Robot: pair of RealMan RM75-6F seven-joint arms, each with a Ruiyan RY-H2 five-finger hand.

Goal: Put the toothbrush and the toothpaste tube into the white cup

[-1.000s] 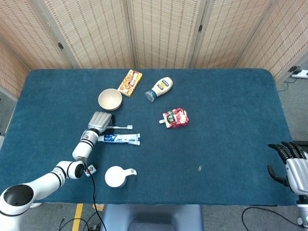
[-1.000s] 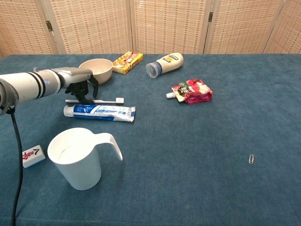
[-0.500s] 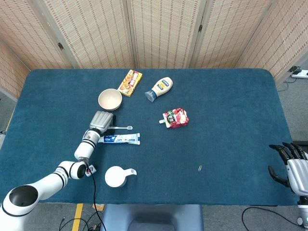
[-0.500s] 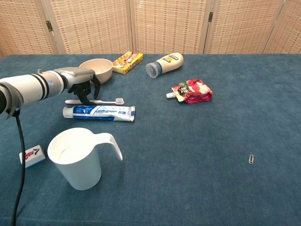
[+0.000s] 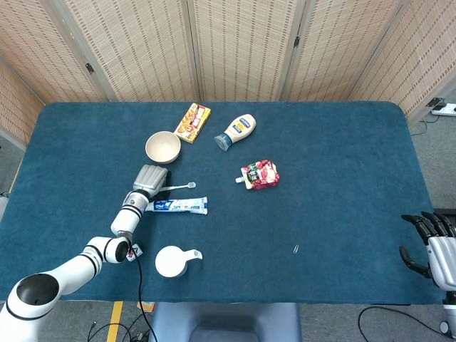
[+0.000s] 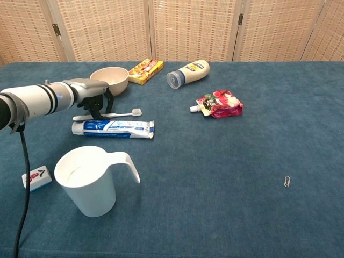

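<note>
**One hand on the toothbrush, one idle at the table's edge**

One left hand [image 6: 91,97] is closed over the handle end of the single toothbrush [image 6: 115,114], fingers curled down around it; the brush head sticks out to the right and looks tilted slightly up off the cloth. One toothpaste tube [image 6: 114,128] lies flat just in front of the hand, parallel to the brush and apart from it. One white cup [image 6: 88,180] stands upright nearer the front edge of the table [image 5: 342,214], towards its left corner, handle pointing right, well apart from hand and brush. One small white tile [image 6: 36,178] lies just left of the cup.

Behind the hand sits one bowl [image 5: 163,147]; further back one yellow box [image 5: 193,122] and one squeeze bottle [image 5: 236,131] on its side. One red pouch [image 5: 260,174] lies mid-table, one paperclip [image 5: 296,249] towards the front right.

The right hand [image 5: 432,244] hangs off the right front corner, fingers loosely apart, holding nothing.
</note>
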